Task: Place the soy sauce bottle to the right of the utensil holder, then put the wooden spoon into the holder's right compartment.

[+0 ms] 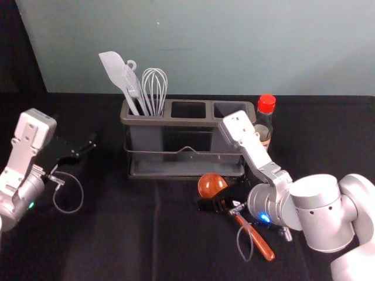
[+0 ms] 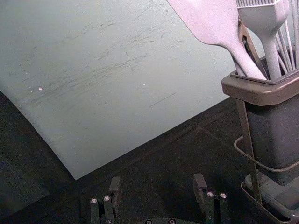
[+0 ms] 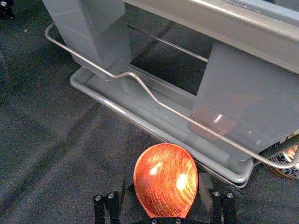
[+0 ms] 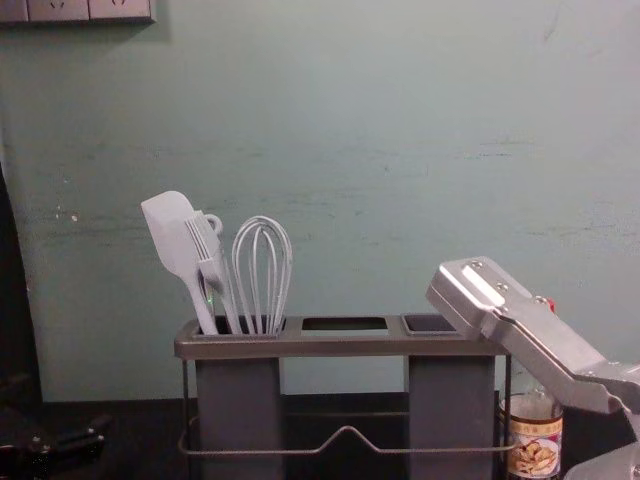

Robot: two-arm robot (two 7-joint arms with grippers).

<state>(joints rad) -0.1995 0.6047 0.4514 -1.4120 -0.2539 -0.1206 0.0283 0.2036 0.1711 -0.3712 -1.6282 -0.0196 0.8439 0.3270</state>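
And there was the right hand (image 1: 214,202), down low over the wooden spoon (image 1: 210,184), just in front of the right part of the utensil holder (image 1: 176,122)! Its fingers stood wide apart, one on either side of the round bowl; whether either one touched the wood, the views could not tell. The spoon lay flat on the bench (image 1: 105,234), outside the holder, its handle slanting out beneath the hand toward the near right corner. Over to the soy sauce bottle (image 1: 263,126), red cap on top: it stood upright just beside the holder's right end, close to the bench's far edge, with part of the right arm in front of it in the chest view. The holder itself ran along that far edge, a spatula (image 4: 165,225), a brush (image 4: 203,240) and a whisk (image 1: 156,88) up in its left compartment. And the left hand (image 1: 88,146)? Idle near the bench's left edge, opened wide.
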